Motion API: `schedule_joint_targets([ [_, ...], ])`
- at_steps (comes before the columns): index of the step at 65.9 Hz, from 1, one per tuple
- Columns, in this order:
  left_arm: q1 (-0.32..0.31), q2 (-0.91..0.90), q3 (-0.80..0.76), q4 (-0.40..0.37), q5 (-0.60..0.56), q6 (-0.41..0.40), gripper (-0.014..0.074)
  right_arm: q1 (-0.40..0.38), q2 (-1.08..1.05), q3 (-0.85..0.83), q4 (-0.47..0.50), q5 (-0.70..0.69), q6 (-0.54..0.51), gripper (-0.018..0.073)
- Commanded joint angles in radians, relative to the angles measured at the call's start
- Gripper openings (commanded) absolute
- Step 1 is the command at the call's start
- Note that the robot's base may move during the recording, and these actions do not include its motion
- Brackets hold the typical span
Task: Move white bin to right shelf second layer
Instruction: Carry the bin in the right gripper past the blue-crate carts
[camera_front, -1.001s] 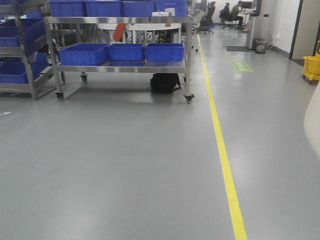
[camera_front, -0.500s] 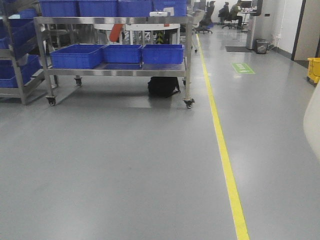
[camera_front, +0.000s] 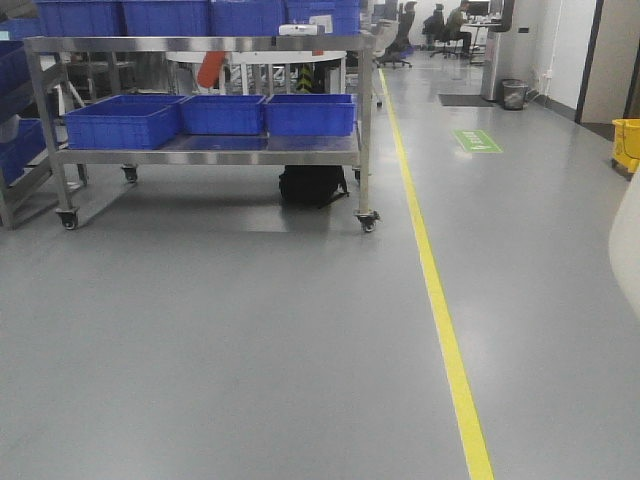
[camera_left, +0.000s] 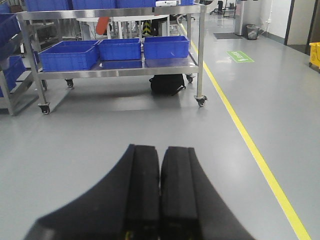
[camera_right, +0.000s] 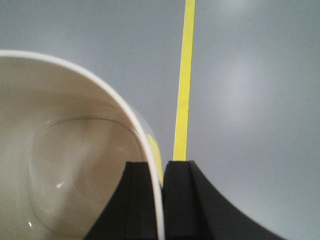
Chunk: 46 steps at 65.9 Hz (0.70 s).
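My right gripper (camera_right: 163, 172) is clamped on the white bin (camera_right: 65, 165) wall, tub body left of the jaws; inside, just its glossy bare base. My left gripper (camera_left: 160, 165) is pressed together. Ahead of the left jaws: steel cart (camera_front: 200, 44) carrying blue crates (camera_front: 225, 113), contents not visible. Grey floor (camera_front: 220, 350), yellow line (camera_right: 185, 75) beneath the right jaws.

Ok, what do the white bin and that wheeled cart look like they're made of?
The white bin looks like glossy cream plastic: smooth walls, thin rim, soft highlights inside. The wheeled cart looks like stainless steel: silvery, its shelf mirroring the blue crates.
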Motion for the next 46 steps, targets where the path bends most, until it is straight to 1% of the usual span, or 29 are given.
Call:
schedule_joint_targets([
  [1, -0.003, -0.015, 0.037, 0.000, -0.087, -0.003, 0.0085, -0.003, 0.001, -0.028, 0.002, -0.075, -0.005, 0.0046],
  [46, -0.003, -0.015, 0.037, 0.000, -0.087, -0.003, 0.0085, -0.003, 0.001, -0.028, 0.002, -0.074, -0.005, 0.0046],
])
